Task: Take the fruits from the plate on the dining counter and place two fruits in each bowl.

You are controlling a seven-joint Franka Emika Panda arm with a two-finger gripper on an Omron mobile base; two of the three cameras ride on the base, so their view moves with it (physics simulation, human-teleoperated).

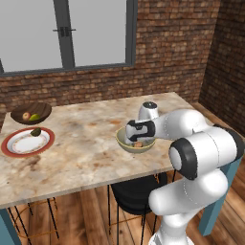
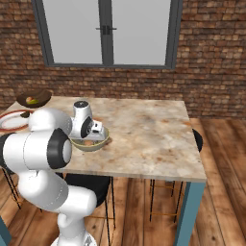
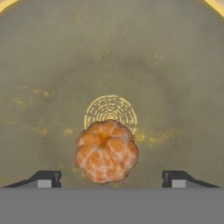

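Left base view: the white arm reaches from the lower right to the middle of the frame, its gripper (image 1: 137, 139) lowered into the pale bowl (image 1: 122, 141) on the marbled bench (image 1: 86, 148). At the left edge sits the red-rimmed plate (image 1: 14, 148) with one dark green fruit (image 1: 36, 131) on it. Above it, in the upper left, the dark wooden bowl (image 1: 44, 115) holds two fruits.

Right base view: the pale bowl (image 2: 101, 140) lies left of centre, partly behind the arm; the plate and wooden bowl are at the far left edge.

Hand view: a peeled, segmented orange fruit (image 3: 106, 151) rests low in the frame on the bowl's floor, between the jaws, which stand wide open and clear of it. It looks light, soft and easily bruised; the remaining green fruit looks best taken gently across its widest middle.
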